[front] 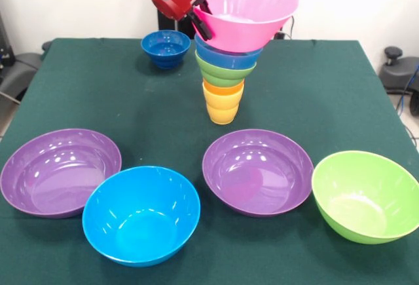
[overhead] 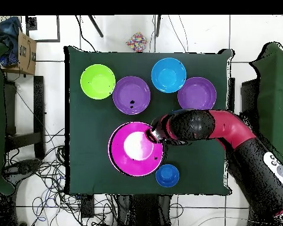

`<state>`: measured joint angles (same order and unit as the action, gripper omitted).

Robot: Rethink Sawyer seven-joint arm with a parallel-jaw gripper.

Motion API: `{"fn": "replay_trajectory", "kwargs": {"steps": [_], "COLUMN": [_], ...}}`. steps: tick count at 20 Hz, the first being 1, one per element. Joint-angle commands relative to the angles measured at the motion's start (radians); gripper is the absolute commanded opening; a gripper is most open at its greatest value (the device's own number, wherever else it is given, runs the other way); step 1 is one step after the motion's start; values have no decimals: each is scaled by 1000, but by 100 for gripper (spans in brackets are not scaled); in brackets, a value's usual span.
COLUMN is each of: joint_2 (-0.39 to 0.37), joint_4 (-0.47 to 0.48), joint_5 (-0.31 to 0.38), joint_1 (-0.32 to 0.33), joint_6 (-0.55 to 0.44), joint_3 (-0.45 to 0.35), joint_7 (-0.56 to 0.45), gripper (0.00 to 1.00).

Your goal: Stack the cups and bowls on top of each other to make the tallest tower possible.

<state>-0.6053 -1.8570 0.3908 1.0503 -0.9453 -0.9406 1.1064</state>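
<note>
- While clamped on the pink bowl's (front: 249, 10) rim, gripper (front: 201, 24) holds it tilted atop the tower (front: 224, 78).
- Tower stands upright mid-table: blue, green bowls over orange, yellow cups.
- Small dark blue bowl (front: 165, 48) sits near; four big bowls line the far edge, open cloth (front: 327, 95) between.

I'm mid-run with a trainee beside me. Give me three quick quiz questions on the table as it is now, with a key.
1. True or false: the large pink plastic bowl sits topmost on the tower.
2. How many large bowls lie unstacked at the table's camera side in the front view?
3. Which stands alone near the robot: A) small dark blue bowl B) yellow cup C) small green bowl?

Key: 1 true, with the gripper at its rim; 2 four: two purple, one blue, one green; 3 A.
</note>
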Motion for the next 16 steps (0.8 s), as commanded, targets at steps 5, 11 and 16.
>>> {"fn": "replay_trajectory", "kwargs": {"steps": [5,11,16], "joint_2": [43,42,38], "joint_4": [25,29,24], "joint_5": [15,9,7], "joint_1": [-56,-59,-55], "joint_6": [45,45,47], "joint_3": [49,49,47], "joint_7": [36,38,36], "gripper": [0,0,0]}}
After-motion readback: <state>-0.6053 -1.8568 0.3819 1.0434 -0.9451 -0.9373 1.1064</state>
